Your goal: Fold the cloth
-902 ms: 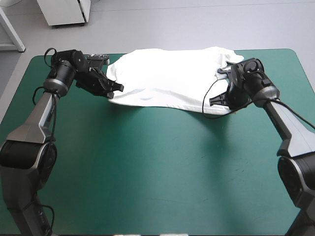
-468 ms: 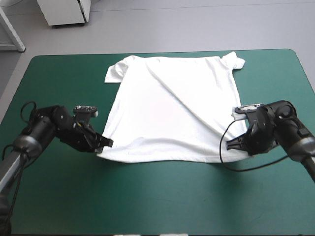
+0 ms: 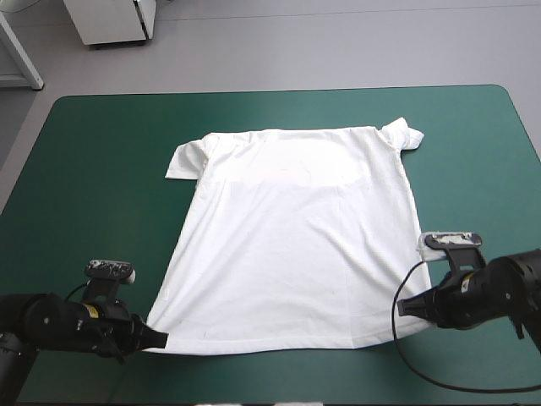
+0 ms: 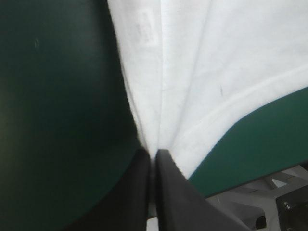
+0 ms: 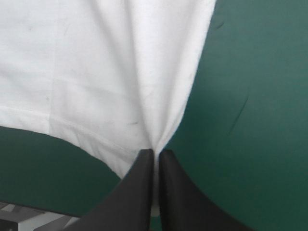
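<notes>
Pinching the hem corners of the white T-shirt [image 3: 292, 237], the left claw [image 3: 161, 340] and right claw [image 3: 403, 307] are each clamped on a bunched tip of fabric. The shirt is spread out, its near hem held up off the teal-green desk [image 3: 101, 169], collar toward the far edge. Both holds look thin, so a brisk lift could slip one corner free and skew the fold.

The table [image 3: 84, 169] with its teal-green cover bears the far part of the white T-shirt [image 3: 287, 245], its hem held in the air.
</notes>
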